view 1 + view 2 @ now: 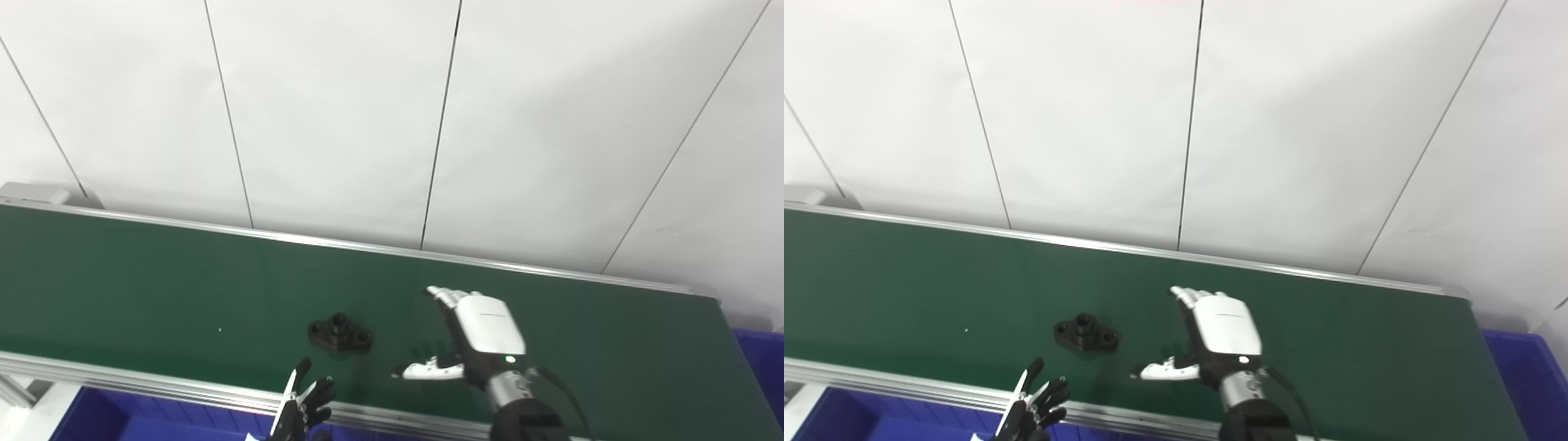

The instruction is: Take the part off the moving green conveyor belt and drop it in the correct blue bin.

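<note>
A black flanged part with a raised round hub lies flat on the green conveyor belt, near the belt's front rail. My right hand hovers over the belt a little to the right of the part, open, with fingers stretched away from me and thumb pointing left toward the part; it holds nothing. My left hand shows only its spread fingertips at the bottom edge, over the front rail just below the part, open and empty.
A blue bin sits below the belt's front rail at bottom left. Another blue bin stands past the belt's right end. A white panelled wall rises behind the belt's far rail.
</note>
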Motion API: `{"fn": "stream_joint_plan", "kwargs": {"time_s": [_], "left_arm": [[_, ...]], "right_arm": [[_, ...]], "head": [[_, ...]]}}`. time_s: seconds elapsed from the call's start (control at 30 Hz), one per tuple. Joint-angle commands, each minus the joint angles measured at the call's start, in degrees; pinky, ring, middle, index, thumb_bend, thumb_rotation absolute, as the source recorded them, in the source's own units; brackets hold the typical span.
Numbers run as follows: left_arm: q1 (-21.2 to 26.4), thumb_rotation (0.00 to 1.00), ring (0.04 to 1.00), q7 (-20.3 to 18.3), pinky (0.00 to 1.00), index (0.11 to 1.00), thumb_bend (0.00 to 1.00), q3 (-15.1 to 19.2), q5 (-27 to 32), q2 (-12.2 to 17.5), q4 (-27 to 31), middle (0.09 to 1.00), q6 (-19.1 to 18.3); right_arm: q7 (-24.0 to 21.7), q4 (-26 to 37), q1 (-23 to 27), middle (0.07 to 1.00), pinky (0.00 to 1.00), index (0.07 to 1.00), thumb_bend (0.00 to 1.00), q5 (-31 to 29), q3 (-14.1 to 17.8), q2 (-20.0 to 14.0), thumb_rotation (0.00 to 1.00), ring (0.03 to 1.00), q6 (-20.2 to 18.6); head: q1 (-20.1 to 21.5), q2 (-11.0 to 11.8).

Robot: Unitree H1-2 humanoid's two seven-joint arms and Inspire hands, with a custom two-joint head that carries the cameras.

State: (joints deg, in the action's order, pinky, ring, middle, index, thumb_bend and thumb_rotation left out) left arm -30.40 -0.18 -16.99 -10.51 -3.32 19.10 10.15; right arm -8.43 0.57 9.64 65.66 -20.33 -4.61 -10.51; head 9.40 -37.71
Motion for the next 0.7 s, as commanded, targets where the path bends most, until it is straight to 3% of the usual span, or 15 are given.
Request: {"fn": "stream_joint_plan", "kwargs": {"time_s": [0.0, 0.37, 0.47, 0.67], "left_arm": [[-0.5, 0.85, 0.866, 0.3, 0.83, 0.999, 0.52, -0.5, -0.1, -0.9, 2.2, 0.894, 0.3], [-1.4, 0.85, 0.847, 0.7, 0.81, 0.989, 0.53, -1.7, -1.5, -2.1, 3.5, 0.88, -0.9], [-1.7, 0.85, 0.84, 0.8, 0.8, 0.987, 0.53, -1.8, -1.8, -2.4, 3.8, 0.875, -1.3], [-2.1, 0.82, 0.827, 1.1, 0.78, 0.979, 0.52, -2.3, -2.2, -3.1, 4.1, 0.864, -1.2]], "right_arm": [[0.4, 0.4, 2.7, 0.863, 0.91, 0.87, 0.98, 1.0, -1.0, 1.3, 0.65, 0.87, -2.1], [-0.2, -6.4, 6.3, 0.841, 0.89, 0.863, 0.98, 1.4, -5.0, 2.4, 0.63, 0.849, -4.5], [0.7, -8.1, 7.0, 0.826, 0.79, 0.858, 0.99, 1.1, -6.0, 2.3, 0.62, 0.808, -4.3], [0.8, -11.3, 8.4, 0.821, 0.76, 0.855, 0.98, 1.4, -7.8, 1.6, 0.6, 0.789, -4.7]], "head": [[-0.3, -0.1], [-2.1, -1.0], [-2.4, -1.1], [-3.3, -1.4]]}}
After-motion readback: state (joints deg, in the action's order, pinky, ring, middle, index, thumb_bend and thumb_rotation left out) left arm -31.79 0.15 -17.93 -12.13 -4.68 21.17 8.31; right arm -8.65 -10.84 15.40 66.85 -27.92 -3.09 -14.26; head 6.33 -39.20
